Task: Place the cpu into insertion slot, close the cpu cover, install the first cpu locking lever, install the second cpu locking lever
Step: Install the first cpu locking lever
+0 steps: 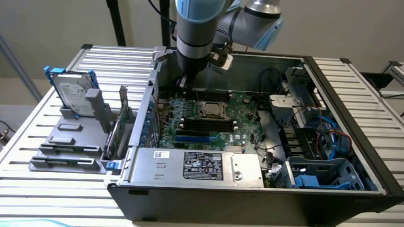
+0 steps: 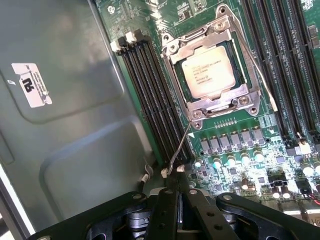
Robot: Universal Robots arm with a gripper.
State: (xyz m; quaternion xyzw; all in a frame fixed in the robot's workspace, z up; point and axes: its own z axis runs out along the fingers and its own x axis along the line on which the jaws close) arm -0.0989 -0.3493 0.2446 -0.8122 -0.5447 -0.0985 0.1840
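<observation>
While the thin silvery wire lever (image 2: 181,145), probably springy, is being addressed at its hooked tip, the black claw (image 2: 179,186) is being shown narrow.

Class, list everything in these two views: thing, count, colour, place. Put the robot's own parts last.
computer case: one, dark grey, open.
circuit board: one, green, inside the case.
cpu: one, silvery-beige, in the insertion slot.
cpu cover: one, silvery, closed around the cpu.
locking levers: two, silvery; one along the cover, the other angled upward.
memory slots: several, black, beside the cover.
power supply: one, grey, case's nearest side.
hard drive: one, silver, upright, exterior view's left.
robot arm: one, grey and blue, above the case.
gripper: one, black, by the raised lever's tip.
</observation>
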